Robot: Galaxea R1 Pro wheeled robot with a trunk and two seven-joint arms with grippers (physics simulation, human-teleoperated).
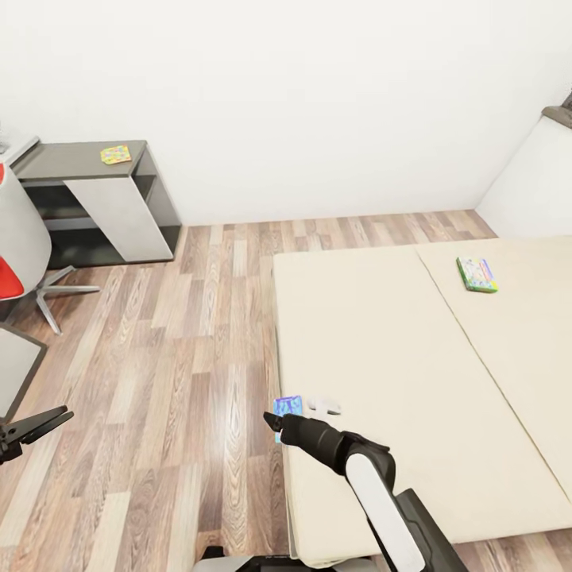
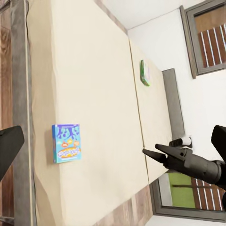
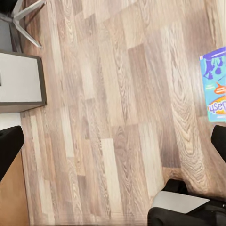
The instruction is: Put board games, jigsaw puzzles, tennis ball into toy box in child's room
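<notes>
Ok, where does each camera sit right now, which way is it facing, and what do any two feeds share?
Head view: high, looking down at the bed, floor and low cabinet; right gripper and left gripper show.
Left wrist view: looks across the mattress; the right gripper shows.
Right wrist view: looks down at the floor; dark fingertips at the edges.
Shared: the blue board game and green-edged board game.

Bright even simulator light, soft faint shadows, sharp, no glare.
</notes>
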